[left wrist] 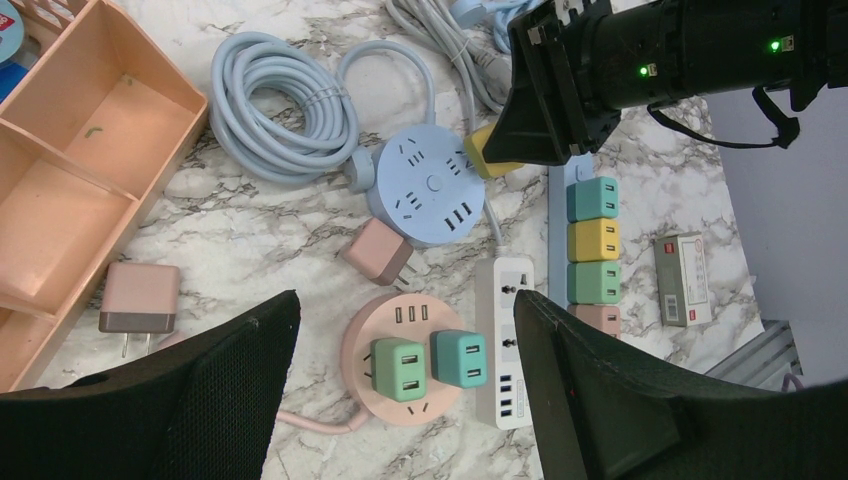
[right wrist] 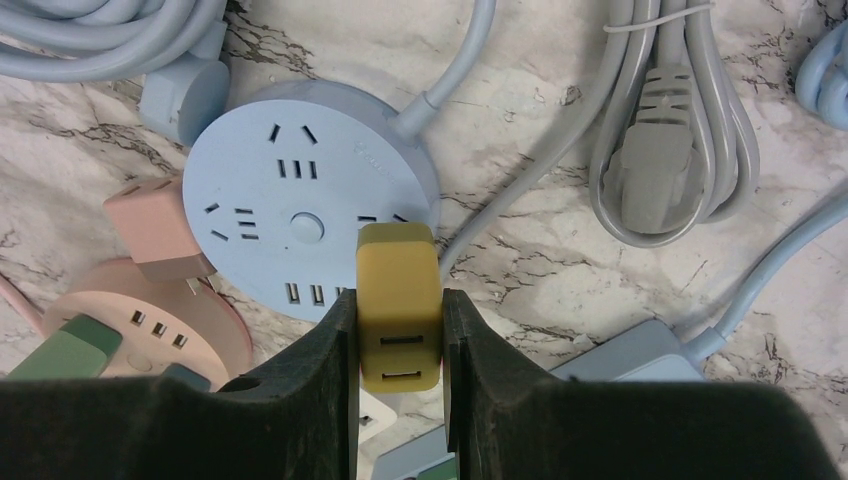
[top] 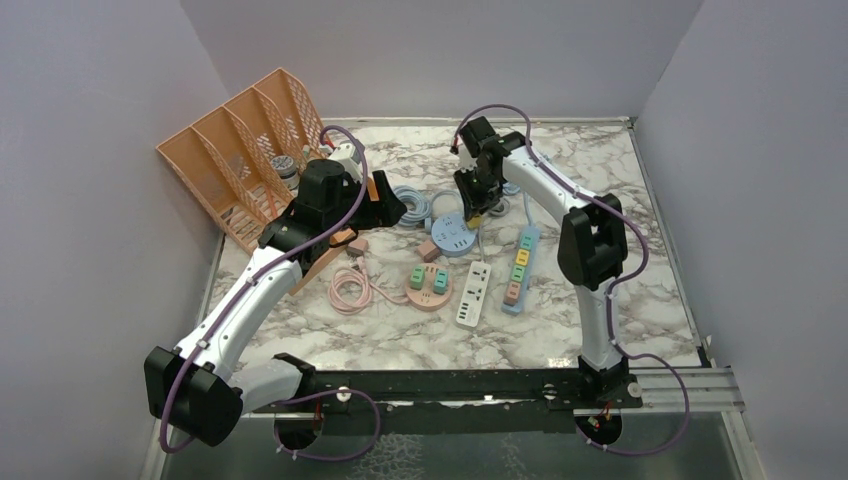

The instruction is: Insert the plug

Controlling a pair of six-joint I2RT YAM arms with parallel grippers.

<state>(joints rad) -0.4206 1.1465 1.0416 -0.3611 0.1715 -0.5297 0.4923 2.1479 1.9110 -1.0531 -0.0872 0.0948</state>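
Yellow plug (right wrist: 397, 265): at the rim of the round blue socket hub (right wrist: 290, 190), touching or just above it; hard to tell.
Right gripper (right wrist: 400, 302): clenched on the yellow plug.
Left gripper (left wrist: 403, 300): jaws spread, holding nothing, in the air beside the orange rack.
Writing: small box (left wrist: 682, 280) with a red label, print too small to read.

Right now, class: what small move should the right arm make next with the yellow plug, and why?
Probably press straight down, fingers shut: the yellow plug sits clamped over a rim socket of the round blue hub, apparently not seated yet.
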